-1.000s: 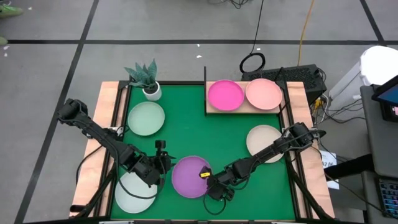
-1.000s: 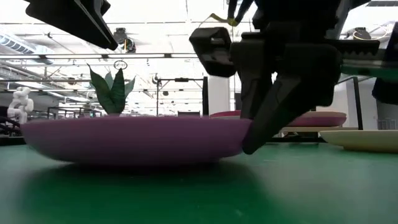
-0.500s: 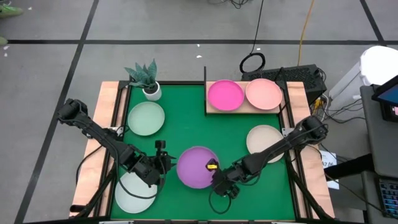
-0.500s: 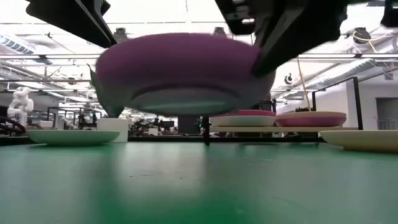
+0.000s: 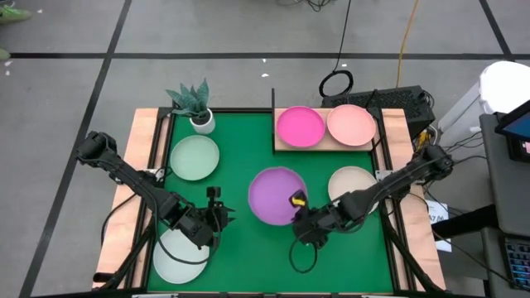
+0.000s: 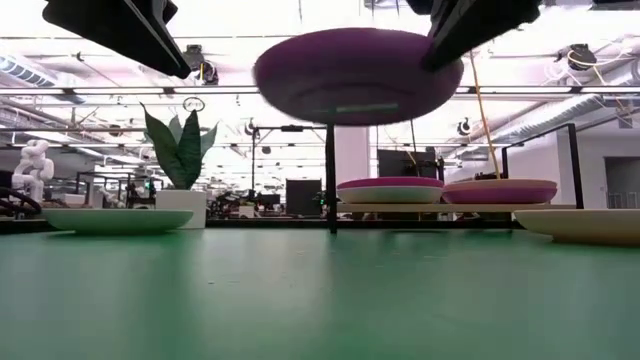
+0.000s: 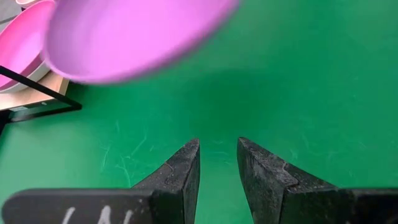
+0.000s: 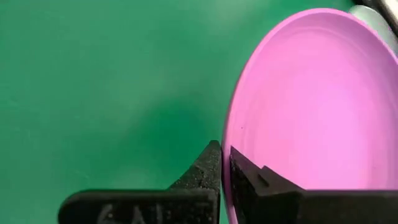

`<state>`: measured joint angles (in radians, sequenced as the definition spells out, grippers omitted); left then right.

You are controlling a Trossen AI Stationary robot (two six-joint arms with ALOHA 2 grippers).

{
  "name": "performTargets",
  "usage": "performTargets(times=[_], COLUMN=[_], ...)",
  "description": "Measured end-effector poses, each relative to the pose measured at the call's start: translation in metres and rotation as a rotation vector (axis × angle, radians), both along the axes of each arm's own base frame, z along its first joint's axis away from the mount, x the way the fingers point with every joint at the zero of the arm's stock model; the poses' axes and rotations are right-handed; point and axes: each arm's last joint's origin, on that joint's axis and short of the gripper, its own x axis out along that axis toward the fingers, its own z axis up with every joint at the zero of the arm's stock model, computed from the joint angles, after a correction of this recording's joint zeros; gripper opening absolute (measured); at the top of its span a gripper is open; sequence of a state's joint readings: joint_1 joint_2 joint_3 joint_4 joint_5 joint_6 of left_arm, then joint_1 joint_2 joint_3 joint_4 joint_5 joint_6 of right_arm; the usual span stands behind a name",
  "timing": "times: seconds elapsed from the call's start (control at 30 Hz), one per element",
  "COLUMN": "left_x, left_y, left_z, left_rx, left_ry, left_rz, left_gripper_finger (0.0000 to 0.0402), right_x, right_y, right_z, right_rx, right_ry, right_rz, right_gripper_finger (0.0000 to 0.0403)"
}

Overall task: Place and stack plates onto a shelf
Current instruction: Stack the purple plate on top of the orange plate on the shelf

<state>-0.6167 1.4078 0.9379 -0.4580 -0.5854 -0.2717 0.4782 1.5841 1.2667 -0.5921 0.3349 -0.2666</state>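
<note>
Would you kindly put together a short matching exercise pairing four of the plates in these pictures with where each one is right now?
Column one:
1. purple plate
2. hot pink plate
3. beige plate
4. mint plate

Column two:
a. lying on the green mat near the plant pot
b. on the wooden shelf, beside the salmon plate
c. held in the air by the right gripper
d. lying on the mat near its right edge

Pairs: 1-c, 2-b, 3-d, 4-a

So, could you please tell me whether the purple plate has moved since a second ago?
Yes. The purple plate, pinched at its rim by the right claw, has been lifted off the green mat and carried toward the shelf.
</note>
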Motion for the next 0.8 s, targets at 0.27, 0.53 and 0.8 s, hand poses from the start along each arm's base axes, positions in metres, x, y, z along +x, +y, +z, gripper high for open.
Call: performTargets(times=[0.27, 0.53, 0.8], left_x=[0.000, 0.000, 0.000], left_y=[0.000, 0.000, 0.000], left_z=[0.000, 0.000, 0.000], left_rx=[-0.009, -0.013, -0.041], left_ry=[-0.002, -0.003, -0.009], left_rz=[0.009, 0.013, 0.039], left_gripper_finger=[0.0113, 0.0113, 0.0113], right_x=[-0.018, -0.038, -0.065], right_y=[-0.027, -0.061, -0.103], right_z=[0.025, 0.047, 0.054], right_rx=[-0.011, -0.026, -0.007], right_ry=[0.004, -0.014, -0.071], right_rz=[-0.092, -0.202, -0.323], right_gripper_finger=[0.0000, 0.0000, 0.0000])
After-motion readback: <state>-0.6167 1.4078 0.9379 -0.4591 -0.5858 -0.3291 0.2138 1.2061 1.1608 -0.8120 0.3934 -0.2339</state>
